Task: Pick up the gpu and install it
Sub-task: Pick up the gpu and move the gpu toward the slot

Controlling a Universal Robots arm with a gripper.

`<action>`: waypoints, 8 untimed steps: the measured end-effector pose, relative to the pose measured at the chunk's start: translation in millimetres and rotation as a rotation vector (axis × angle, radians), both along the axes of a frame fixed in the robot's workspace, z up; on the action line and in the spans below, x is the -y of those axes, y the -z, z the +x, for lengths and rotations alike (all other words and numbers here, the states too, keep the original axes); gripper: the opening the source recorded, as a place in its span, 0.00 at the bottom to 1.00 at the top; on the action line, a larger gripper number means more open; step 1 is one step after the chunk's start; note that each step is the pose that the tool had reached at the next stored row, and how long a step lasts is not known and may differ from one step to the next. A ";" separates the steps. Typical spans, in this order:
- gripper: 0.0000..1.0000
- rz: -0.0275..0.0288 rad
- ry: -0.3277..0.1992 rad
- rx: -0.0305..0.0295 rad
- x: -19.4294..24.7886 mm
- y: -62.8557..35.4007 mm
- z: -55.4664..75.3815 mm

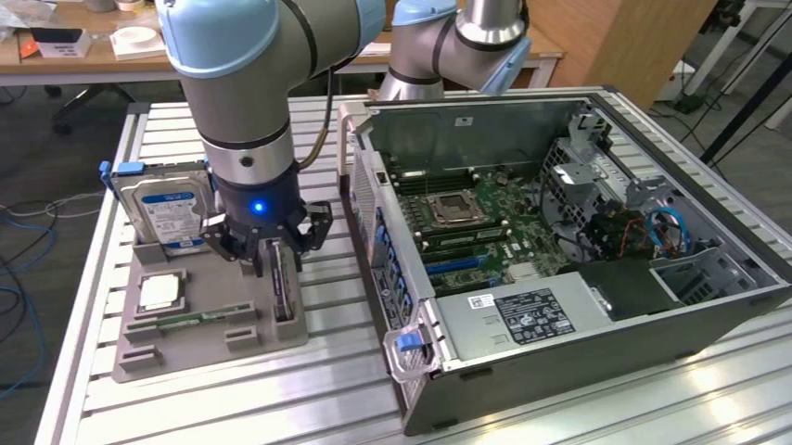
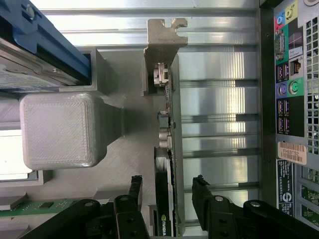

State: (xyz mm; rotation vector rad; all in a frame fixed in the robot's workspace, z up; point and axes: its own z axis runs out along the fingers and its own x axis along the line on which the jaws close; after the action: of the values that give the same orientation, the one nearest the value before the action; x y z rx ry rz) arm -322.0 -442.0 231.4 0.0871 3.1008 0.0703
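Jaws stand released; we see them straddling the thin green-and-black gpu card (image 2: 169,164). It stands on edge in a grey plastic holder (image 1: 210,345).

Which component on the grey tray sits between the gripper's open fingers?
The gpu, standing on edge nearest the case; the hard drive and memory stick sit apart.

Slatted aluminium desk (image 1: 693,389): brushed metal, glossy glare. Grey printed plastic holder tray (image 2: 57,130): matt, finely ridged. Thin green circuit-board gpu (image 2: 172,149): dull silver metal bracket (image 2: 166,30). Black plastic hand (image 2: 167,185): matt. Dark grey metal computer case (image 1: 594,371): matt paint.
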 end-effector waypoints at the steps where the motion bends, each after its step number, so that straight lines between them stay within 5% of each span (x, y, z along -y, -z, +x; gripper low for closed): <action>1: 0.53 0.0000 0.000 -0.0001 0.0 0.0 0.0; 8: 0.45 0.0000 0.000 0.0000 0.0 0.0 0.0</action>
State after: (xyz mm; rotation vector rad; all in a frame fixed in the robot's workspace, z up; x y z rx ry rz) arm -322.0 -442.0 231.4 0.0872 3.1008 0.0704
